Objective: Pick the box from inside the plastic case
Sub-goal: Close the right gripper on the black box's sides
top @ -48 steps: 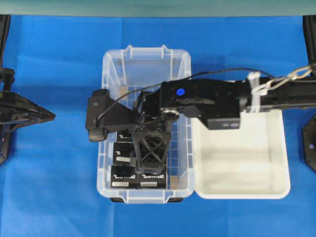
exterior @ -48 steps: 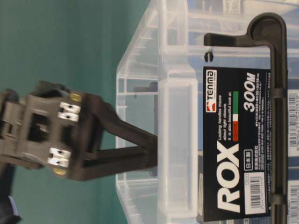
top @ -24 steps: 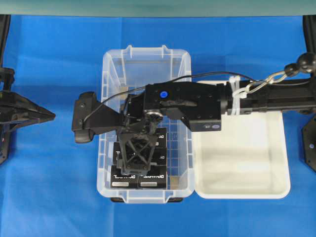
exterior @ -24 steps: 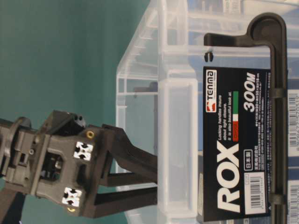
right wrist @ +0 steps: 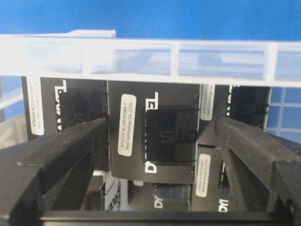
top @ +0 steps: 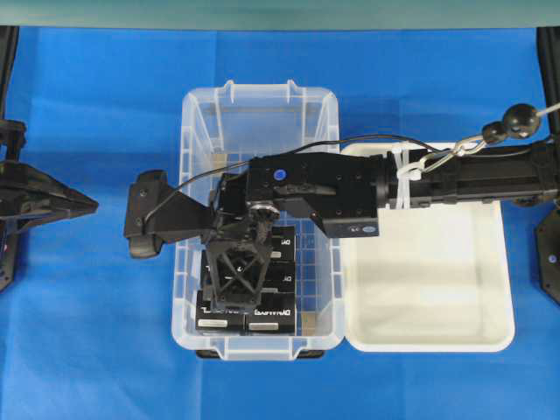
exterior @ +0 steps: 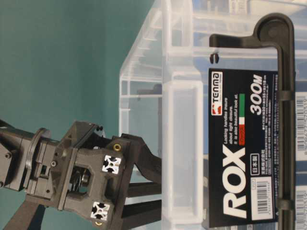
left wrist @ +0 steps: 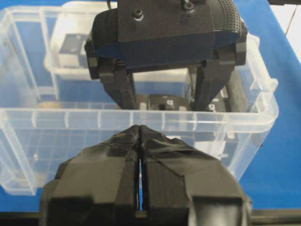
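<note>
The right gripper, jaws spread wide, has sunk deeper into the clear plastic case and now straddles a black box among the near-end stack, nearly ready to close, while the left gripper rests shut outside.

We see a tabletop covered edge to edge in a bright blue cloth, evenly lit with soft shadows. Behind its far edge stands a plain teal wall, which fills the table-level view's left half.
</note>
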Controlling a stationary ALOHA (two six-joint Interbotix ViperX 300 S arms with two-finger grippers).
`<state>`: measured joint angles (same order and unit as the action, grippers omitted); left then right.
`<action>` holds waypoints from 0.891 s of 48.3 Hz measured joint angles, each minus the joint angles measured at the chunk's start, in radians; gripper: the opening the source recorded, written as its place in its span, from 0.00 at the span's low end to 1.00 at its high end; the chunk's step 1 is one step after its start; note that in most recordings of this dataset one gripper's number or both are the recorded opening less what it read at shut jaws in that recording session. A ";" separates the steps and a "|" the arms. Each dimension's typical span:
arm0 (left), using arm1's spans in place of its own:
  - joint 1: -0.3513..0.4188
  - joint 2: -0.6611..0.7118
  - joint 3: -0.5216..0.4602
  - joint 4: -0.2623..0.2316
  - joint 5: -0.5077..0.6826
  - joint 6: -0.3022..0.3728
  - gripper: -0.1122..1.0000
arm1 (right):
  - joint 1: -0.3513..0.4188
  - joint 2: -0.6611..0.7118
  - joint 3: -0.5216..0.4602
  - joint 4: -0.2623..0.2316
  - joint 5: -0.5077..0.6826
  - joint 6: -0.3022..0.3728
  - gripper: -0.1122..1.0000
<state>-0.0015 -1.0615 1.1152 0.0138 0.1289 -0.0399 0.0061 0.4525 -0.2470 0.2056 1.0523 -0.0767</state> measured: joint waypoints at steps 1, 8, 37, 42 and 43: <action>0.000 0.000 0.000 0.000 0.000 -0.002 0.07 | -0.002 0.000 0.003 0.000 0.000 -0.002 0.99; 0.000 0.000 0.000 -0.002 0.000 0.000 0.07 | -0.006 0.000 0.003 0.000 -0.002 -0.002 0.99; 0.000 0.000 0.000 0.000 0.000 0.000 0.07 | -0.023 0.005 0.012 -0.002 -0.011 -0.048 0.99; 0.000 0.000 0.000 -0.002 0.000 0.000 0.07 | -0.032 0.005 0.015 -0.008 -0.011 -0.048 0.99; 0.000 0.000 0.000 0.000 0.000 0.000 0.07 | -0.035 0.006 0.017 -0.008 -0.012 -0.046 0.99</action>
<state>-0.0015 -1.0615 1.1152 0.0138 0.1289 -0.0399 -0.0291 0.4587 -0.2301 0.1979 1.0400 -0.1227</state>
